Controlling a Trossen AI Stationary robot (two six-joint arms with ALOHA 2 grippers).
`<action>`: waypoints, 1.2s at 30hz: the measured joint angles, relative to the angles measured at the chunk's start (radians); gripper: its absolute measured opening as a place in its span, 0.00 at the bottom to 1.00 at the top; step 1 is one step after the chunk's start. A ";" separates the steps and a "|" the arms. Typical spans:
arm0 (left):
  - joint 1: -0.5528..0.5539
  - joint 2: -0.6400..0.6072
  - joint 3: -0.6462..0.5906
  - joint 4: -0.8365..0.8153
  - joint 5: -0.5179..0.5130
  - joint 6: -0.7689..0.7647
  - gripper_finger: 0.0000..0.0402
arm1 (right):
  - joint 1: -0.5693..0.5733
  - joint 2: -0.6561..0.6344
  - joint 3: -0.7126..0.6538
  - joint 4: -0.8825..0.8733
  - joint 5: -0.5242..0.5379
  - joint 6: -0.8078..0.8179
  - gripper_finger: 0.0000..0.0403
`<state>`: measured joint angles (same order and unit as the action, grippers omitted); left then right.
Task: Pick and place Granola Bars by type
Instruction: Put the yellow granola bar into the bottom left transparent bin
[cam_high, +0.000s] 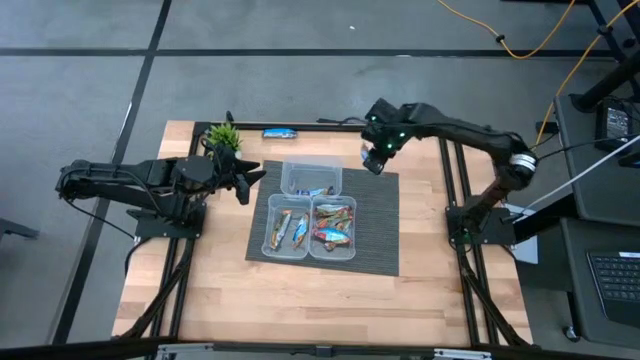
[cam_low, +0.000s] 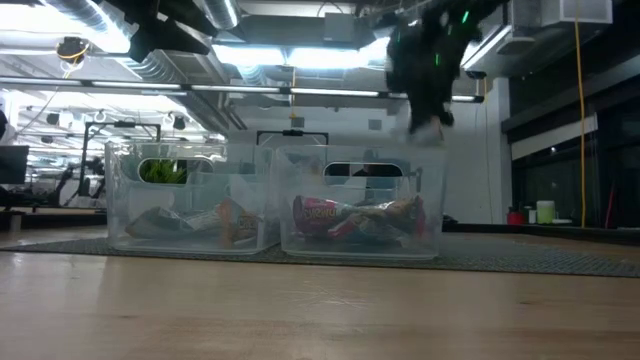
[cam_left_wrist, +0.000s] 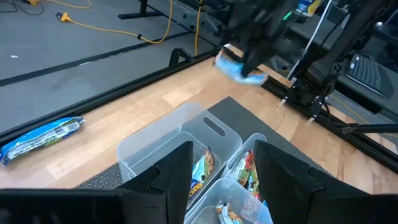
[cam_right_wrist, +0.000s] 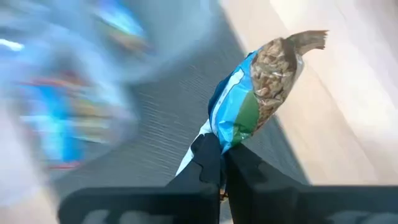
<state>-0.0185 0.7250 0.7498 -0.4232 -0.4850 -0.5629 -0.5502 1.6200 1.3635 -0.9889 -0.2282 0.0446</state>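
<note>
The right gripper (cam_high: 375, 158) hangs above the far right corner of the mat (cam_high: 380, 240), its fingers pinched together on a blue bar (cam_right_wrist: 255, 99) that sticks out past the tips; the wrapper shows blue, green and a granola print. From the left wrist that same bar (cam_left_wrist: 239, 70) reads as a blurred blue patch under the dark gripper (cam_left_wrist: 252, 59), well above the table (cam_high: 220, 290). The left gripper (cam_high: 248, 180) waits just off the mat's left edge, near a small green plant (cam_high: 223, 135), with its fingers (cam_left_wrist: 177, 168) spread apart and nothing between them. Three clear tubs sit close together on the mat: the far tub (cam_high: 311, 179) holds a blue bar or two, the near left tub (cam_high: 286, 231) holds an orange-tan bar and a blue one, and the near right tub (cam_high: 333, 228) holds teal-and-red bars (cam_high: 331, 234). In the low view the two near tubs stand side by side, with tan wrappers in one (cam_low: 190, 220) and red ones in the other (cam_low: 355, 215). One more blue bar (cam_high: 279, 133) lies flat on the bare wood beyond the mat, beside the plant, well apart from the tubs.
</note>
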 joint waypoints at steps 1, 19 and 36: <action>0.000 0.000 0.000 0.000 0.000 0.000 0.41 | 0.012 -0.028 0.019 0.005 -0.033 -0.002 0.02; 0.000 -0.052 0.000 0.000 -0.019 0.045 0.41 | 0.408 -0.325 0.193 0.342 -0.053 -0.049 0.02; 0.000 -0.187 0.000 0.008 0.036 0.045 0.41 | 0.545 0.069 0.193 0.754 -0.026 -0.026 0.02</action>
<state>-0.0185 0.5385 0.7494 -0.4156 -0.4492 -0.5179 -0.0048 1.6887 1.5562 -0.2353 -0.2543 0.0182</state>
